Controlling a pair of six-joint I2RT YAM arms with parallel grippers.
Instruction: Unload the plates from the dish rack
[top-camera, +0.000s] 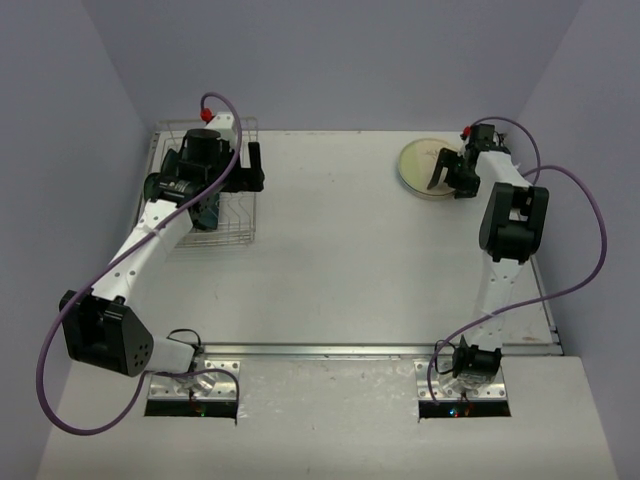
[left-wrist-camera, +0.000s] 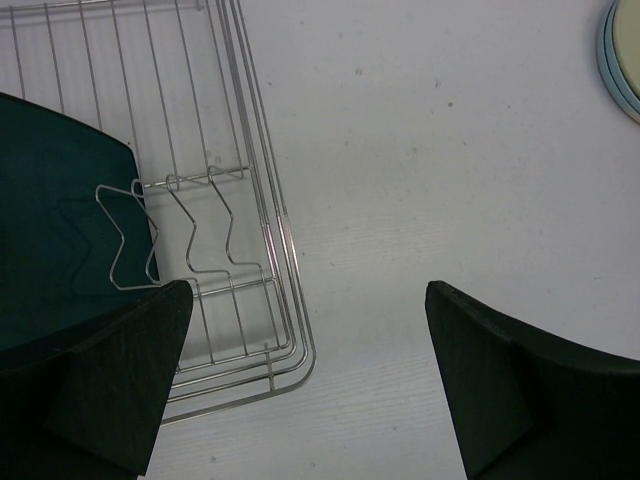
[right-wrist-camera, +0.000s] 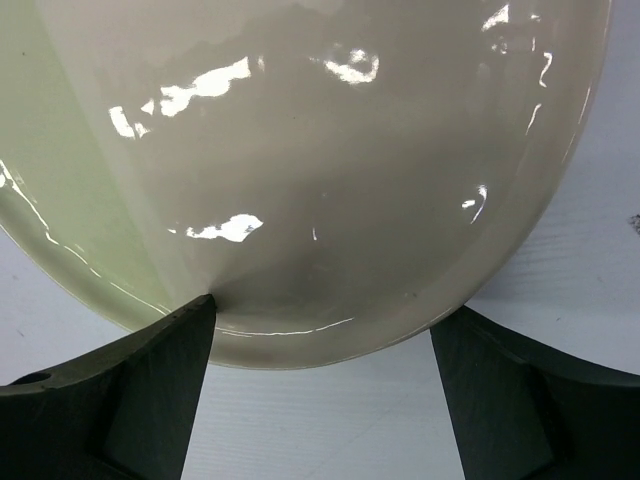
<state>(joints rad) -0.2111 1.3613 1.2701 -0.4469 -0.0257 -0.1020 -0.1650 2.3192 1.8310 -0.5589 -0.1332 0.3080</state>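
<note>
Right gripper (right-wrist-camera: 320, 310) stands open over the cream plate (right-wrist-camera: 320, 150) lying on the table (right-wrist-camera: 560, 280); lift straight up, clear of the rim. Left gripper (left-wrist-camera: 310, 290), jaws wide, hangs above the dish rack (left-wrist-camera: 268, 215); centre it on the dark teal plate (left-wrist-camera: 50, 230) in the rack before closing

Top looks down; wrist views close (sharing cream plate (top-camera: 418, 165)).
</note>
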